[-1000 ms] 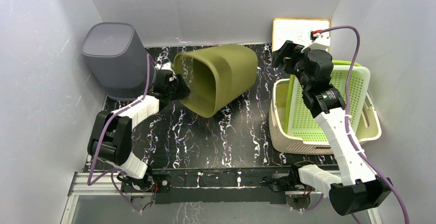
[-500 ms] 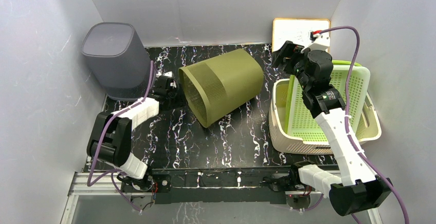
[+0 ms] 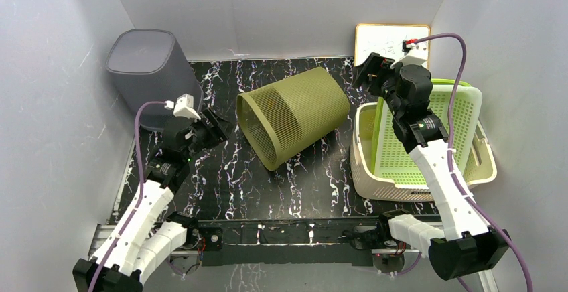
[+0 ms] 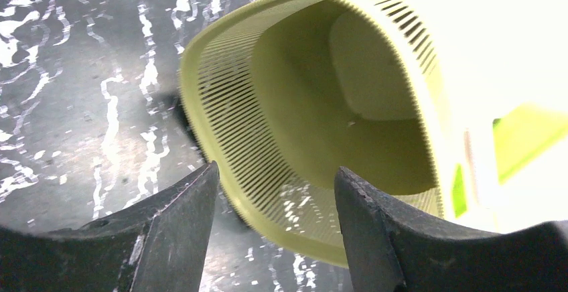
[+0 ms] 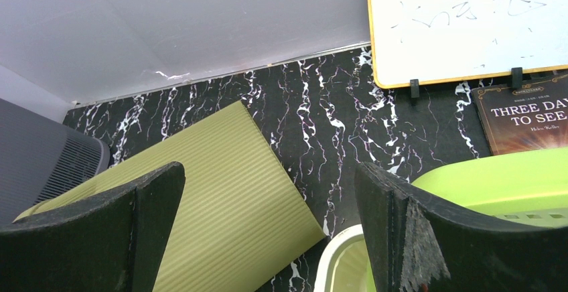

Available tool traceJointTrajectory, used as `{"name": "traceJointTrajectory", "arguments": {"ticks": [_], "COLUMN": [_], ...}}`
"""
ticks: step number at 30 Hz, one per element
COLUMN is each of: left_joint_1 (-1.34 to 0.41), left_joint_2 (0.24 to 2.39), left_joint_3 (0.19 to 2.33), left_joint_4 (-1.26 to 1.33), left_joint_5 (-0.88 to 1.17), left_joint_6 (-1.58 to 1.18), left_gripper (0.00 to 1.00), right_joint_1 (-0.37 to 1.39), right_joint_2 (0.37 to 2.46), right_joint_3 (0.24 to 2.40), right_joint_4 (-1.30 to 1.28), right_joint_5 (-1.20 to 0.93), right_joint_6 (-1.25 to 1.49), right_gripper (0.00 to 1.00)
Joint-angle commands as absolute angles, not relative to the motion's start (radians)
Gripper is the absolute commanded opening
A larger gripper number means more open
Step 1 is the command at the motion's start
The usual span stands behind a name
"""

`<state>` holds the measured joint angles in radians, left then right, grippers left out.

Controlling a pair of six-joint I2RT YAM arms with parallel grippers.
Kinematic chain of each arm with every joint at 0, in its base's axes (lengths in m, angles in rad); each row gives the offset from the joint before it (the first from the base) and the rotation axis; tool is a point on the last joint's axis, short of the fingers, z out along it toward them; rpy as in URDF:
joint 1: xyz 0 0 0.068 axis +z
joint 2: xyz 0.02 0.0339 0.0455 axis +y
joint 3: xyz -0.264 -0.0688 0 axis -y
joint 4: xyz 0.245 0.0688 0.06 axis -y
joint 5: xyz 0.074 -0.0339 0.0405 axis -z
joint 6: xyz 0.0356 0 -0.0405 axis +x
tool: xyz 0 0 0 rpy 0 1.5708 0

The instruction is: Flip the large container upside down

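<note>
The left gripper (image 3: 211,128) stands with its jaws apart and empty, drawn back toward the lower left of the overhead view. A second earlier it was clamped on the rim of the large olive-green container (image 3: 295,114). Its arm, then folded low along the left edge, now reaches up from the bottom left corner. The container, then held tipped at the rim, now lies free on its side on the black marbled table (image 3: 288,185), having settled slightly to the right in centre frame. Its open mouth faces the lower left, straight at the left wrist camera, which looks into the slatted interior (image 4: 321,104) between the two fingers. The closed base points to the upper right, so the long axis runs diagonally from lower left to upper right. The right gripper (image 3: 372,71), jaws wide and holding nothing, hangs just beyond that base, unmoved from a second ago. Behind it are a whiteboard (image 3: 385,37) and a lime basket (image 3: 429,131). A grey bin (image 3: 144,71) stands at upper left.
</note>
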<state>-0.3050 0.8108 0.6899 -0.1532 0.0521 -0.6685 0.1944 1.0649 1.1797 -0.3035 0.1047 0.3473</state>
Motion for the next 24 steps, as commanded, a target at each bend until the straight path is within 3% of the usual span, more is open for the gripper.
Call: {"name": "traceJointTrajectory", "arguments": {"ticks": [1,11,24], "left_joint_1": [-0.311,-0.319,-0.445], "left_joint_2": [0.836,0.955,1.074], "left_joint_3": [0.714,0.711,0.751], "left_joint_4": [-0.028,0.408,0.411], "left_joint_5": [0.159,0.257,0.210], "left_joint_6": [-0.794,-0.996,-0.975], "left_gripper": [0.63,0.62,0.62], "right_joint_1": [0.193,0.193,0.193], "right_joint_2": [1.069,1.069,1.082], "right_joint_3": [1.180,1.189,1.170], "right_joint_4": [-0.269,-0.277,-0.250], "right_joint_5": [0.101,0.123,0.132], "right_joint_6": [0.359,0.348,0.339], "right_gripper": [0.98,0.98,0.98]}}
